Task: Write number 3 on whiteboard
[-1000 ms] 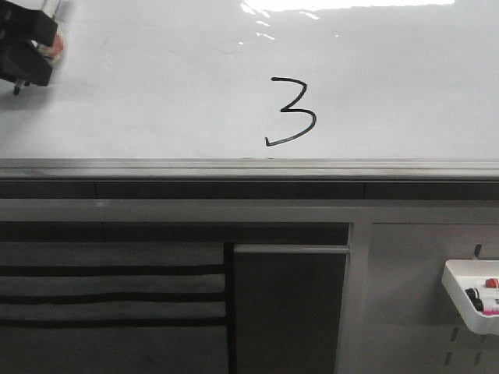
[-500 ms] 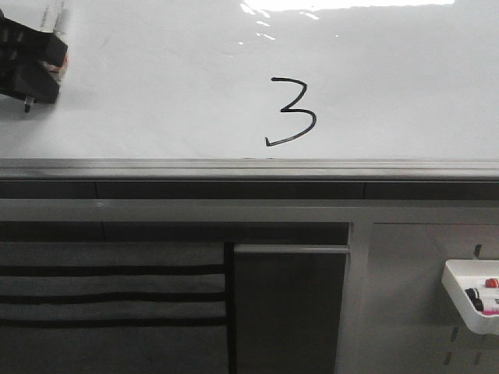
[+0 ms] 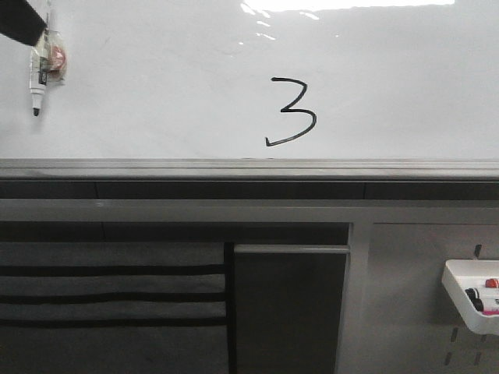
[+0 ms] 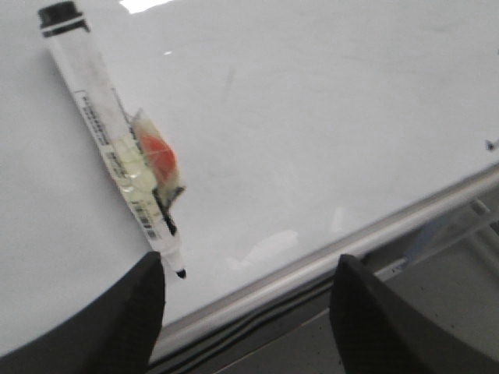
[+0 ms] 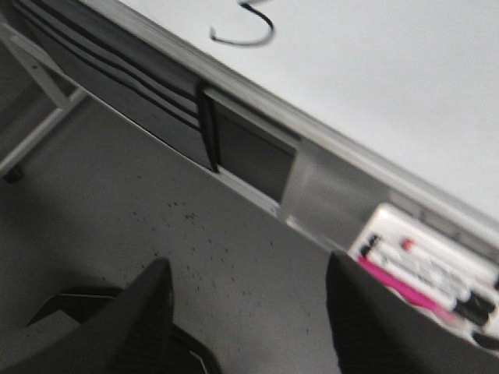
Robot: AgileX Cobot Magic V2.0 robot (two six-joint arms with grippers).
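The number 3 (image 3: 291, 113) stands in black ink on the glossy whiteboard (image 3: 156, 86), just above its grey rail (image 3: 249, 165). Its lower tail also shows in the right wrist view (image 5: 245, 35). A white marker (image 3: 39, 74) with a red-and-clear tag stays on the board at the far left, tip down. My left gripper (image 4: 245, 300) is open and empty, and the marker (image 4: 101, 132) lies apart from its fingers. In the front view only a black part of the left gripper (image 3: 19, 19) shows, at the top left corner. My right gripper (image 5: 245, 308) is open and empty over the grey floor.
A white tray (image 3: 472, 296) with markers hangs on the grey pegboard panel at the lower right, and it shows in the right wrist view (image 5: 429, 265) too. A dark cabinet front with slats (image 3: 109, 288) lies below the rail.
My left gripper has let go of the marker and drawn back up and to the left. The marker now stays uncovered on the board. The 3 is unchanged.
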